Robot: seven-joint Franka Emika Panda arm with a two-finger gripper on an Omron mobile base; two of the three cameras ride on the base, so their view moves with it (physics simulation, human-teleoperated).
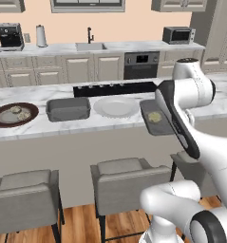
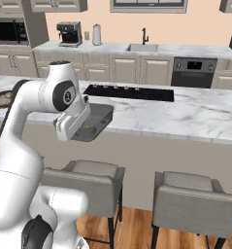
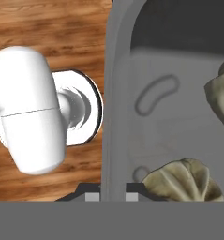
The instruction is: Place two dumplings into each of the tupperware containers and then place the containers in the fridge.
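Observation:
My gripper (image 3: 113,193) is shut on the rim of one grey tupperware container (image 3: 169,108), its tips pinching the side wall. Two dumplings lie inside it, one near the tips (image 3: 186,180) and one at the right edge (image 3: 221,96). From the base, this container (image 1: 152,124) (image 2: 94,121) hangs at the counter's front edge, with a dumpling (image 1: 154,116) showing in it. The second tupperware container (image 1: 67,109) stands on the counter to the left. Two more dumplings (image 1: 19,113) rest on the dark brown plate (image 1: 1,121). The fridge is out of view.
A white plate (image 1: 116,107) lies between the two containers. A black cooktop (image 1: 115,88) is set into the counter behind. Grey stools (image 1: 119,182) (image 2: 190,204) stand below the counter's front edge. Wooden floor (image 3: 48,28) lies beneath the held container.

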